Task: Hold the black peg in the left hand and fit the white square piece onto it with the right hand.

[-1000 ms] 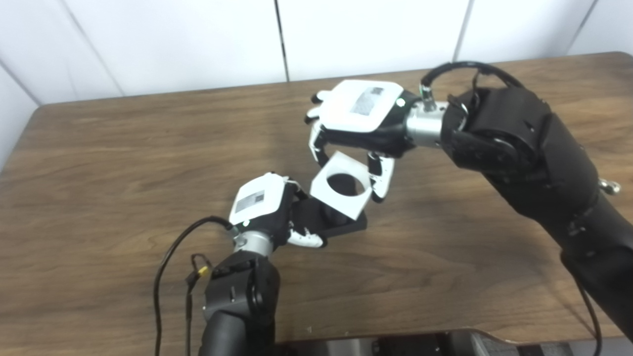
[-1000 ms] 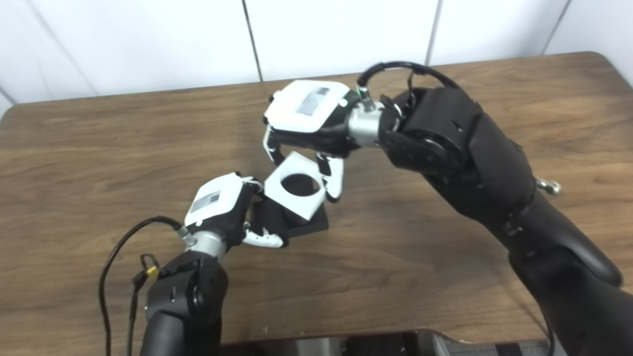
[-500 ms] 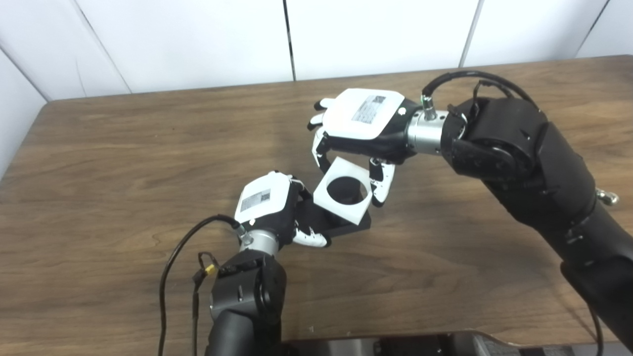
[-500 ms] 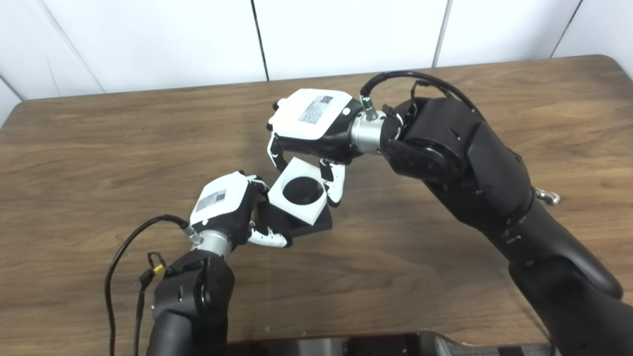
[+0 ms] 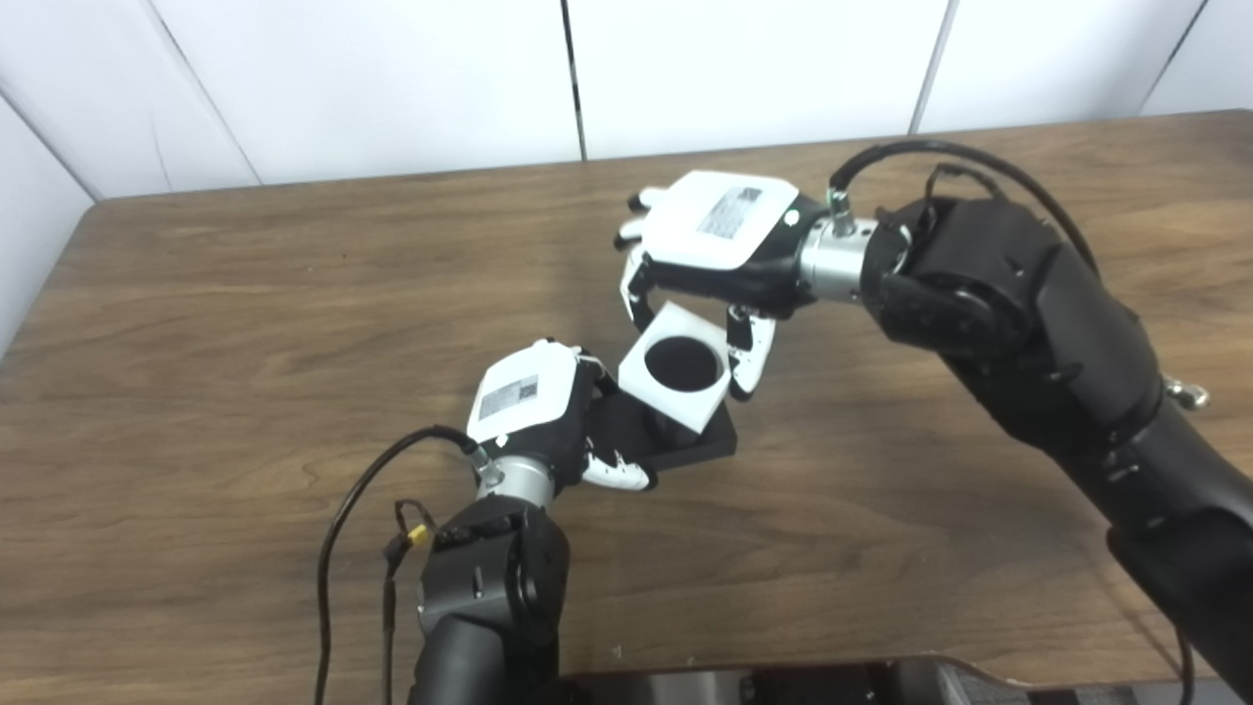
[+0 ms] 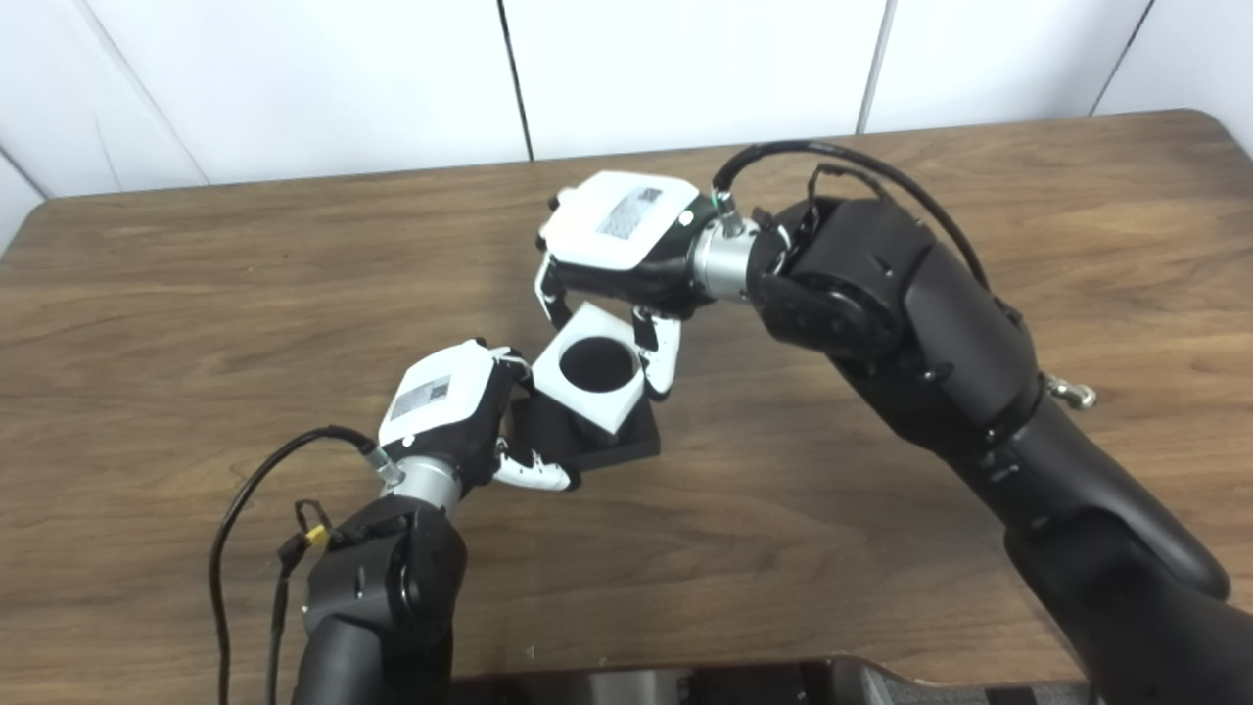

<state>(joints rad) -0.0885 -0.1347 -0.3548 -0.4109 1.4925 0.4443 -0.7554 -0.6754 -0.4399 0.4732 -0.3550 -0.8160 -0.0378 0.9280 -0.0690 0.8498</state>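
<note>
A: Left eye view first. What does the left robot hand (image 5: 533,406) hold?

B: It grips the black peg (image 5: 685,446), whose flat base sits low over the brown worktop (image 5: 196,323). The right robot hand (image 5: 710,250) pinches the white square piece (image 5: 677,367) by its edges, tilted, its round hole dark and lying over the peg.

A: Any writing?

B: Each robot hand's white back carries a grey code-like label, too blurred to read.

A: And the right eye view?

B: Same grips. The white square piece (image 6: 595,367) rests against the black peg (image 6: 607,446); it seems partly seated, though I can't be sure.
</note>
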